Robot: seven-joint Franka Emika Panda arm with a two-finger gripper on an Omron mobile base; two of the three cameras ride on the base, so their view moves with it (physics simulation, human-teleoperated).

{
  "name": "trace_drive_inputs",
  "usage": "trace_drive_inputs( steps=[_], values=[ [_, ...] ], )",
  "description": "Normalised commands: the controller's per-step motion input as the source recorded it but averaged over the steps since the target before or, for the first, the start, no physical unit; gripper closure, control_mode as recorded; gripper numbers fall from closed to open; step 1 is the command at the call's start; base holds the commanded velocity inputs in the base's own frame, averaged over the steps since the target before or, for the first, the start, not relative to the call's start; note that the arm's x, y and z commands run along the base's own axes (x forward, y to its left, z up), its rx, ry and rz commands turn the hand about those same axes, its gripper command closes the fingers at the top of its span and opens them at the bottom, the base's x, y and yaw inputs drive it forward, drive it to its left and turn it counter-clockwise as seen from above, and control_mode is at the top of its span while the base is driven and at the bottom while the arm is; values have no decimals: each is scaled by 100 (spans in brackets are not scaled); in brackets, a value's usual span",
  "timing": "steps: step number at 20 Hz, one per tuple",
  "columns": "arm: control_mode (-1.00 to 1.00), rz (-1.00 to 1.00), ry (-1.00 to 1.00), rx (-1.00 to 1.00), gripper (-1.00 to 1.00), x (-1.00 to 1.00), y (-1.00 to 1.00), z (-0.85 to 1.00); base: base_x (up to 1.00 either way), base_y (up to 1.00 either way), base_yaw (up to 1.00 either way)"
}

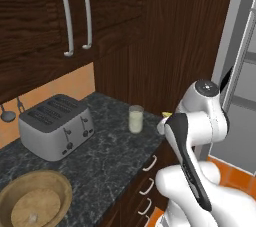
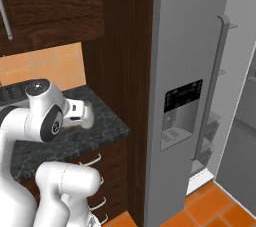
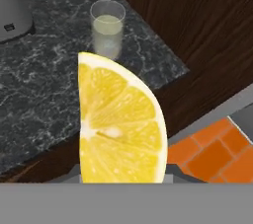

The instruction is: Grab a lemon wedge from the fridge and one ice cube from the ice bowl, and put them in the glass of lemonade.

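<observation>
A large pale yellow lemon wedge (image 3: 118,124) stands upright between my fingers in the hand view, and my gripper (image 3: 123,176) is shut on it. Its yellow tip (image 1: 166,114) peeks out behind my arm at the counter's right end. Beyond the wedge stands the glass of lemonade (image 3: 107,28) (image 1: 135,119) on the dark counter, a short way ahead of the gripper. At the counter's near left end sits the tan ice bowl (image 1: 57,186) with a small whitish ice cube (image 1: 34,217) in it. To the right rises the grey fridge (image 2: 190,46) (image 1: 240,66).
A steel toaster (image 1: 56,126) stands left of the glass. Dark wood cabinets (image 1: 75,16) hang above the counter, and a tall wood panel (image 2: 127,71) separates counter and fridge. The fridge door appears open, with shelves (image 2: 210,126) showing. Orange floor tiles (image 2: 200,211) lie below.
</observation>
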Motion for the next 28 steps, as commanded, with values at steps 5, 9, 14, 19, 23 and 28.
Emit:
trace_drive_inputs(
  steps=[5, 9, 14, 19, 23, 28],
  values=[
    [-100, 76, -10, -26, 100, 0, -15, 7, 0, 0, 0],
    [-100, 71, 0, -41, 100, 0, 0, 22, 0, 0, 0],
    [-100, 61, 0, -44, 100, 0, 0, 10, 0, 0, 0],
    [-100, 48, 0, -46, 100, 0, 0, 4, 0, 0, 0],
    [-100, 26, -6, -45, 100, 0, 0, 0, 0, 0, 0],
    [-100, -1, -7, -30, 100, 15, 0, -6, 0, 0, 0]
  ],
)
